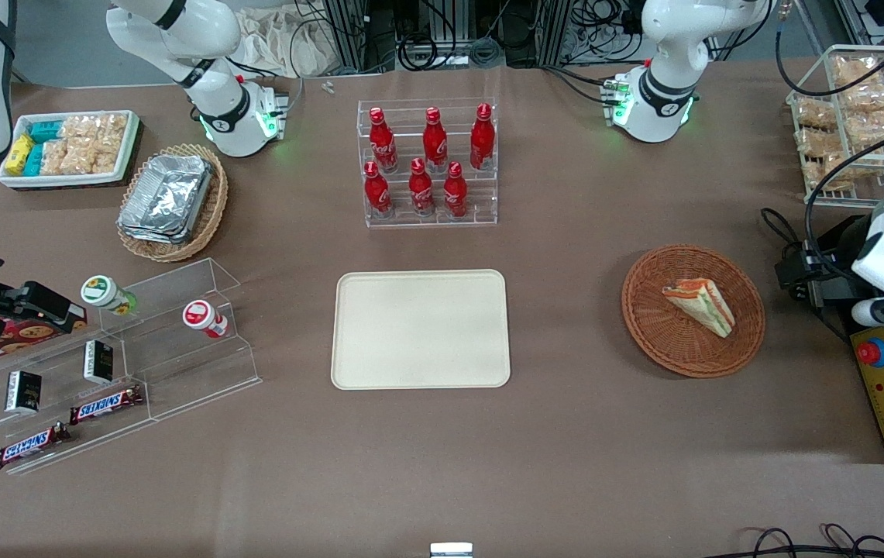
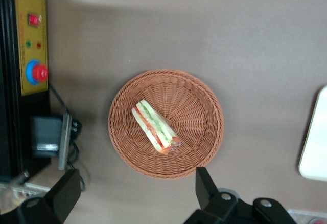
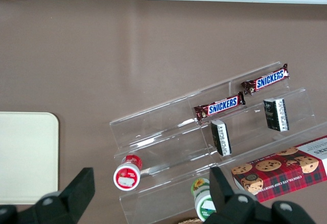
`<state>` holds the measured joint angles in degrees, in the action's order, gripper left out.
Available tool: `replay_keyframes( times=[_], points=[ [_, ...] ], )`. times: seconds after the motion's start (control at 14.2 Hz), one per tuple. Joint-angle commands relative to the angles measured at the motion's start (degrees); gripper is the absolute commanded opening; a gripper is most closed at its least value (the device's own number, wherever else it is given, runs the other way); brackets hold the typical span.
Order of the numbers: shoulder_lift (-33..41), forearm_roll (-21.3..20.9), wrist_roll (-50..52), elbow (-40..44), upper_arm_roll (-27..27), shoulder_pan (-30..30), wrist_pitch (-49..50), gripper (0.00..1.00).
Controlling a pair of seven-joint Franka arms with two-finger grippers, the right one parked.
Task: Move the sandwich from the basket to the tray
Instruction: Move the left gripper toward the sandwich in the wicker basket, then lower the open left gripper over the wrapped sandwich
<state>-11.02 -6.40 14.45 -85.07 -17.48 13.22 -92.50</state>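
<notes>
Sandwich (image 1: 699, 305) lies on its side in the round reddish basket (image 1: 744, 341), at the working arm's end of the table, well apart from the cream tray (image 1: 420, 328), which holds nothing. Left gripper (image 2: 134, 193) hangs high above the basket, fingers (image 2: 205, 187) spread wide, gripping nothing; wrist view looks straight down on the wedge.

Step in hand: approach for pickup. Judgement: descend centred on the wedge and turn the wrist so the fingers close across the two bread faces, not along the long filling edge (image 2: 153, 127). Stop short of the wicker floor. Close gently; soft bread likely deforms. Lift clear of the rim before travelling to the tray.
</notes>
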Motion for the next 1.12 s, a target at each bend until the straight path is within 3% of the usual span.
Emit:
replay_keyframes(
  times=[0.0,0.56,0.77,1.05],
  points=[
    [0.11,-0.28,11.0,-4.46,-0.18,0.23,-4.15,1.0],
    [3.72,-0.89,37.82,-28.54,-0.18,0.14,-26.56,1.0],
    [3.46,-0.72,40.64,-35.67,-0.1,0.23,-34.47,1.0],
    [1.0,-0.63,43.47,-39.29,-0.1,3.12,-40.91,1.0]
  ],
)
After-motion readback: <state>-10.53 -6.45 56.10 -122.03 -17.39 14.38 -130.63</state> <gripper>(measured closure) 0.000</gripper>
